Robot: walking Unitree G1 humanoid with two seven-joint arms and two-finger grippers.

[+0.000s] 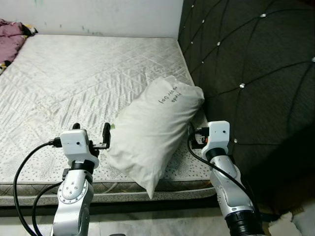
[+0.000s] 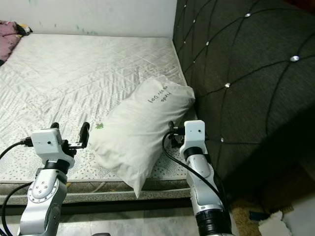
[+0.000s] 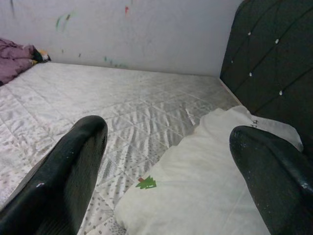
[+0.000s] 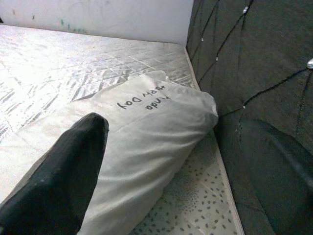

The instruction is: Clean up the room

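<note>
A white pillow (image 1: 155, 128) with handwriting on it lies slanted on the quilted mattress (image 1: 83, 73), close to the headboard. Its lower corner hangs over the front edge of the bed. My left gripper (image 1: 91, 130) is open just left of the pillow, well above the mattress. My right gripper (image 4: 176, 125) is open toward the pillow's right side. Both fingers are in the air, clear of the pillow and the gap by the headboard. A small green tree mark (image 3: 145, 183) sits on the pillow's near edge.
A dark tufted headboard (image 1: 251, 73) stands along the right side of the bed. Crumpled purple cloth (image 1: 11, 37) lies at the far left corner of the mattress, against the white wall (image 1: 98, 14). Small items (image 2: 268, 219) lie on the floor at lower right.
</note>
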